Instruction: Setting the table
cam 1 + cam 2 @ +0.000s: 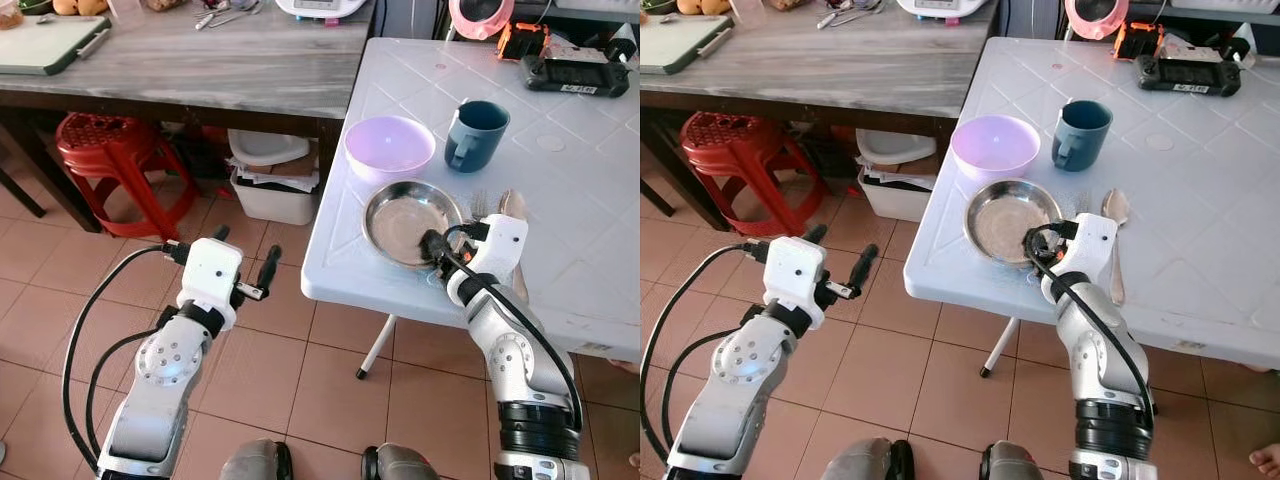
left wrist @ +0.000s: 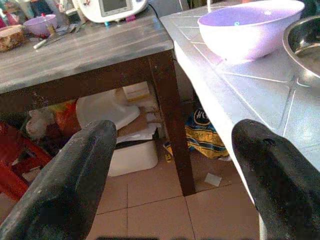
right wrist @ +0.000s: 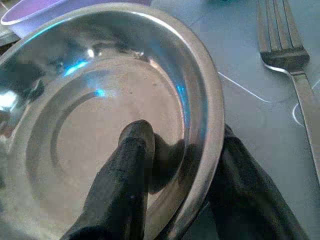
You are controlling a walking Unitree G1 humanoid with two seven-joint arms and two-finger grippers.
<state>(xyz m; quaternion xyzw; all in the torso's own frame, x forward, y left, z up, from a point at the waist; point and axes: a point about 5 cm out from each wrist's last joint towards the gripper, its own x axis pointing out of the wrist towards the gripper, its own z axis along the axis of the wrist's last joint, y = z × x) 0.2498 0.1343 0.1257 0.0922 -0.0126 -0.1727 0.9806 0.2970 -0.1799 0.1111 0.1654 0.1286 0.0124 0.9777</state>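
A round steel plate (image 1: 405,215) lies near the front left edge of the white plastic table (image 1: 590,180). My right gripper (image 1: 437,250) is shut on the steel plate's near rim (image 3: 200,100), one finger (image 3: 127,165) inside the dish and the other under the outside edge. Behind the plate stand a purple bowl (image 1: 389,145) and a dark blue mug (image 1: 477,133). To the plate's right lie a fork (image 3: 285,45) and a spoon (image 1: 1116,210). My left gripper (image 1: 247,242) hangs open over the tiled floor, left of the table, holding nothing.
A wooden table (image 1: 230,60) with a cutting board (image 1: 50,40) and utensils stands at the back left. Under it are a red stool (image 1: 110,150) and a white bin (image 1: 270,185). A black controller (image 1: 575,72) lies at the white table's far side.
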